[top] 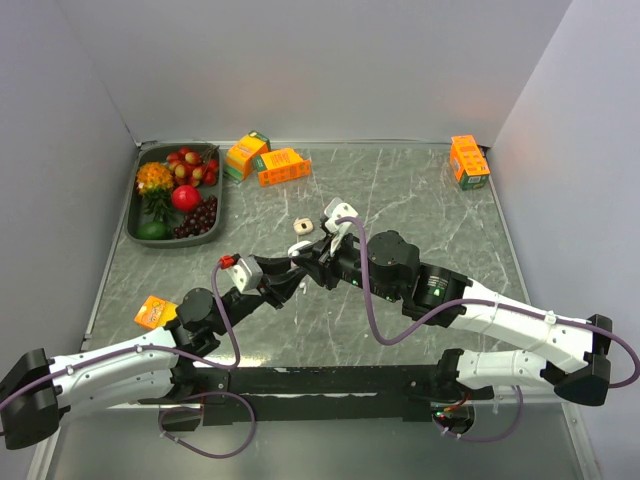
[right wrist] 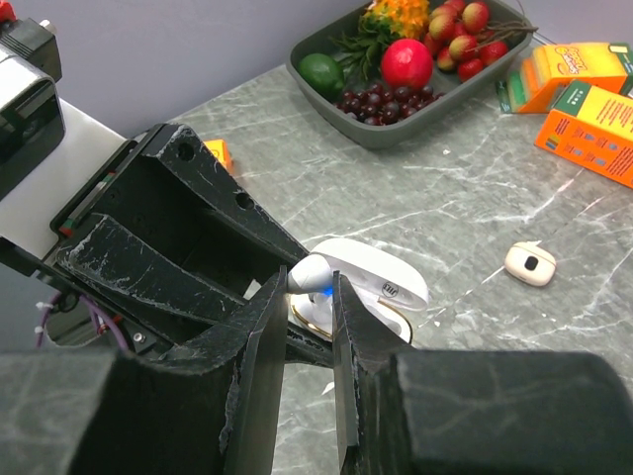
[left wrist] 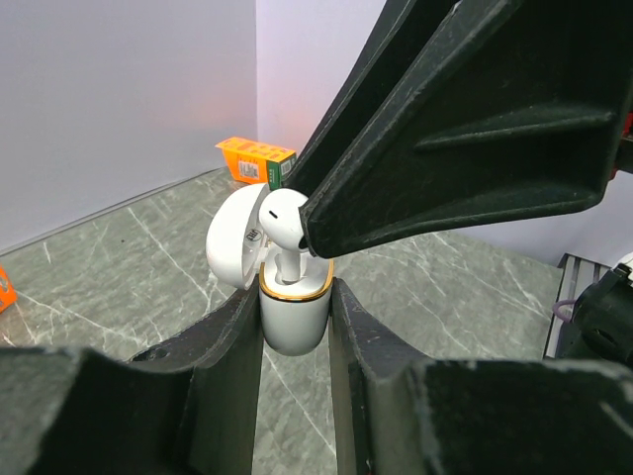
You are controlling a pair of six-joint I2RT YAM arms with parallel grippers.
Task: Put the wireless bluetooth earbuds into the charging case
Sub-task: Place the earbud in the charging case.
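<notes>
The white charging case [left wrist: 293, 317], gold-rimmed and with its lid [left wrist: 232, 242] swung open, is held above the table by my left gripper [left wrist: 295, 327], which is shut on its body. A white earbud [left wrist: 282, 220] stands in the case mouth, stem down and head above the rim. My right gripper [right wrist: 310, 287] is shut on that earbud [right wrist: 315, 272], just over the case [right wrist: 318, 317]. In the top view the two grippers meet mid-table around the case [top: 298, 249]. A small cream piece [top: 301, 226] lies on the table just beyond them.
A dark tray [top: 139, 220] of fruit sits at the far left. Orange boxes [top: 283, 166] lie beside it, with another orange box [top: 468, 160] at the far right. An orange packet [top: 155, 312] lies near the left arm. Grey walls enclose the table.
</notes>
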